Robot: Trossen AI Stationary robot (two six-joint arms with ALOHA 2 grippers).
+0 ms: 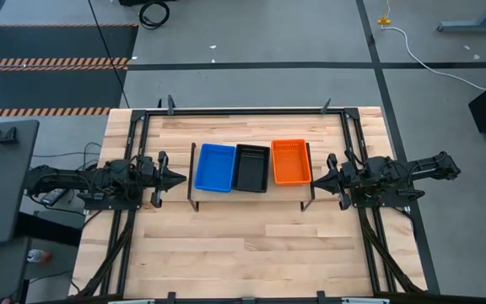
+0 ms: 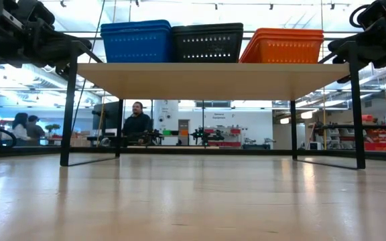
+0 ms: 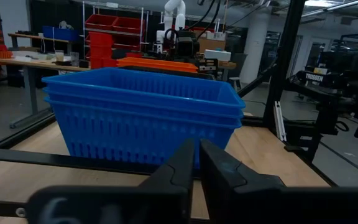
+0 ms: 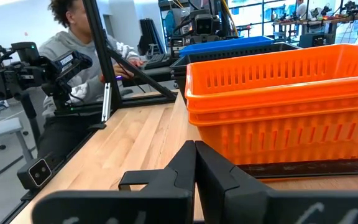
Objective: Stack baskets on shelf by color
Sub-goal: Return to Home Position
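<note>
The tabletop (image 1: 251, 253) carried the shelf (image 2: 220, 80) at centre, long axis running L-R btwn the arms, w/ blue baskets (image 1: 215, 167), black baskets (image 1: 251, 167) and orange baskets (image 1: 291, 161) stacked side by side by colour. Just off the blue end sat the left hand (image 1: 175, 179), just off the orange end the right hand (image 1: 316, 179), both pointing inward, fingers pressed together, holding nothing. Going home prob. means each arm backing straight outward, away from the shelf ends.

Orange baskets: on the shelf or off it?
On it. The orange baskets rest on the shelf top, at its end near the right gripper.
</note>
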